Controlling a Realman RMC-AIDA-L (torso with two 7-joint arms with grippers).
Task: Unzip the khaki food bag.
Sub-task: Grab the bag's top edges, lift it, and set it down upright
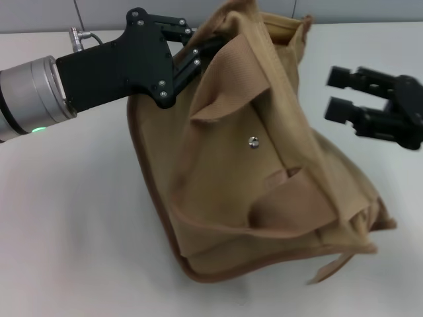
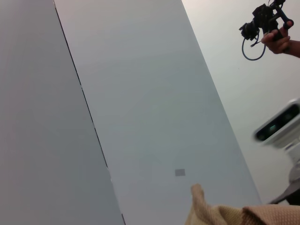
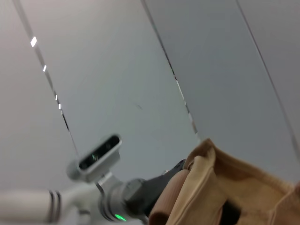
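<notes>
The khaki food bag [image 1: 264,165] is seen centre frame on the tabletop [image 1: 79,218]. Its upper-left top edge is pinched by the left gripper [image 1: 201,49]. The right gripper [image 1: 344,92], fingers spread, is held just right of its top.

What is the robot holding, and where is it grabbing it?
The left gripper is pinching the tan bag at its top edge, near the far left corner. The right gripper is open beside the bag, holding nothing.
</notes>
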